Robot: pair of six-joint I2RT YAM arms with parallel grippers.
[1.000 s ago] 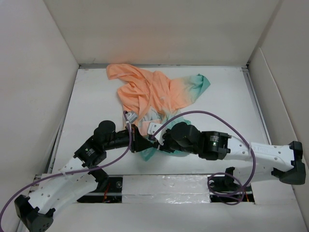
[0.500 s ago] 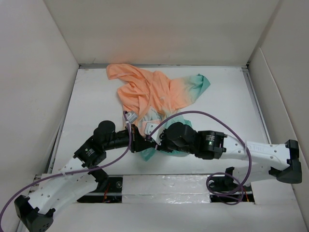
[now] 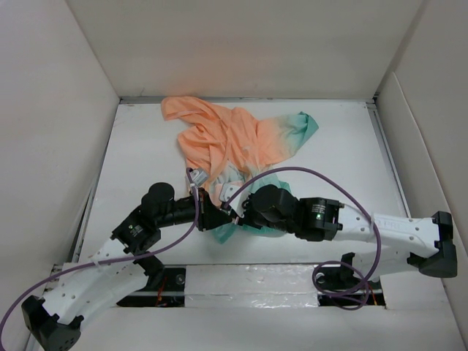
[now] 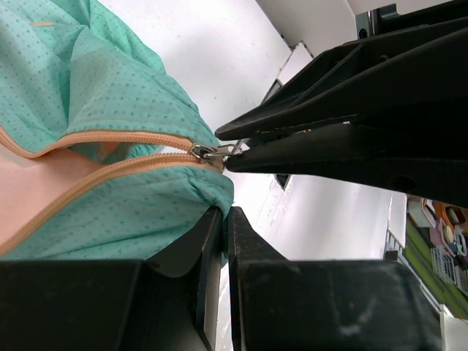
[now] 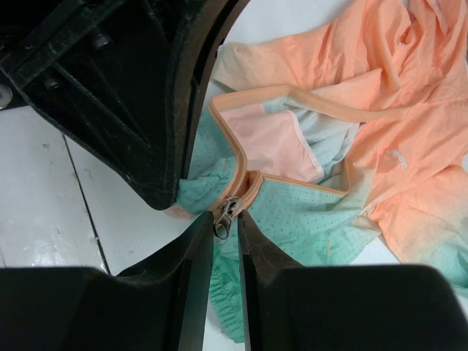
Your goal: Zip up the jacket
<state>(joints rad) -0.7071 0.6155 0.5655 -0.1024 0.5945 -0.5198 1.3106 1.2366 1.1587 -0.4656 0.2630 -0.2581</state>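
From above, the jacket [image 3: 241, 139] lies crumpled on the table [image 3: 146, 146], toward the far side. It is peach at its far left and teal at its right corner and near hem. The left tool [image 3: 210, 213] and right tool [image 3: 232, 212] meet tip to tip at that near hem, but the arms [image 3: 387, 230] hide how either one is set.

The left wrist view settles it. The left tool's fingers [image 4: 197, 248] stand narrow, with the teal hem caught in the slit between them, just below the zipper's end. The right tool comes in from the right of that view. Its two tips are closing on the zipper pull [image 4: 219, 151], which sticks out rightward from the slider. Two orange tapes [image 4: 110, 137] run leftward from the slider and spread apart, so the front is open there.

The right wrist view adds the jacket's inside: a pale pink lining panel [image 5: 272, 142] framed by orange tape, with peach folds at the right. That tool's own fingers [image 5: 197, 278] are narrow on the pull. The left tool fills the upper left, its tip on the hem beside the slider [image 5: 234, 202].

Counted: one jacket, one slider, one pull, two tapes, two arms, two tools, two purple cables [image 3: 292, 170].
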